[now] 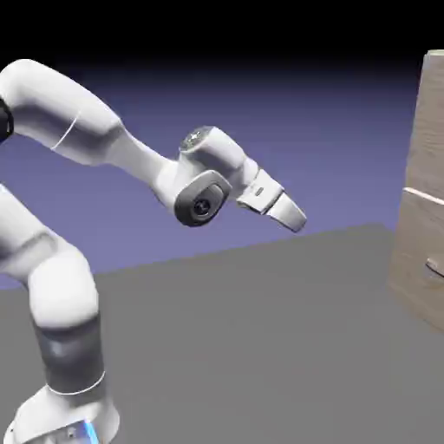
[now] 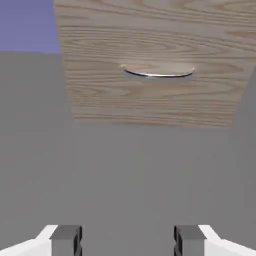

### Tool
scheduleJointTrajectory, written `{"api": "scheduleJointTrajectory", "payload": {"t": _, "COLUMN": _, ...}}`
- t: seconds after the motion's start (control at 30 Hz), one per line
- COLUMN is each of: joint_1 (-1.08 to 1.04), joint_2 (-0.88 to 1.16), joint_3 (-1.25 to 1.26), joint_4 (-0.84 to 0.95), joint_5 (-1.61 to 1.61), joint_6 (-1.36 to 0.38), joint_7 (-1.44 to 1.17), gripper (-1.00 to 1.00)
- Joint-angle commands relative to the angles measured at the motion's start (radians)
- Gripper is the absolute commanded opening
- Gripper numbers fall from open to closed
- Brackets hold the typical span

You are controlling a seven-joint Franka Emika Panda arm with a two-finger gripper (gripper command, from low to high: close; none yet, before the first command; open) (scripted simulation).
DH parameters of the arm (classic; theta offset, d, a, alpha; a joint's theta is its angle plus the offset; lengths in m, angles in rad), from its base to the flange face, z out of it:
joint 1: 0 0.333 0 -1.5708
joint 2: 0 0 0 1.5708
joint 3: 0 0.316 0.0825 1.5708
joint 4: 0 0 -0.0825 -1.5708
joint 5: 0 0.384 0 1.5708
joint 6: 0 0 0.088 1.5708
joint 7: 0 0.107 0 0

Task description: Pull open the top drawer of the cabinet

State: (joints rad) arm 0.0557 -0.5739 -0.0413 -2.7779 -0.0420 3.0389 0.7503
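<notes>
The cabinet [image 1: 420, 227] stands at the exterior view's right edge, a tall light wood-grain box cut off by the frame. Its top drawer [image 1: 431, 126] is the section above the pale seam, and its handle is out of view. Below the seam, a small grey handle [image 1: 435, 267] shows on the lower drawer front. My gripper [image 1: 293, 215] hangs in mid-air well to the left of the cabinet, tilted down toward it. In the hand view the cabinet [image 2: 155, 95] lies ahead with a thin grey bar handle [image 2: 159, 73] on the front that reaches the table. My gripper [image 2: 127, 244] is open with nothing between its fingers.
The grey table [image 1: 260, 329] stretches between the arm's base and the cabinet. Behind it is the blue-violet backdrop [image 1: 329, 113]. The arm's elbow and forearm [image 1: 104, 139] rise at the left.
</notes>
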Motion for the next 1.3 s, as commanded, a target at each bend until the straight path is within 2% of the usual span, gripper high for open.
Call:
{"api": "scheduleJointTrajectory", "payload": {"t": 0.0, "joint_1": 0.036, "joint_2": -0.003, "joint_3": -0.034, "joint_4": 0.027, "joint_5": -0.035, "joint_6": 0.002, "joint_7": 0.008, "gripper": 0.0}}
{"api": "scheduleJointTrajectory", "payload": {"t": 1.27, "joint_1": 1.413, "joint_2": -0.125, "joint_3": -1.336, "joint_4": 1.037, "joint_5": -1.359, "joint_6": 0.063, "joint_7": 0.3, "gripper": 0.0}}
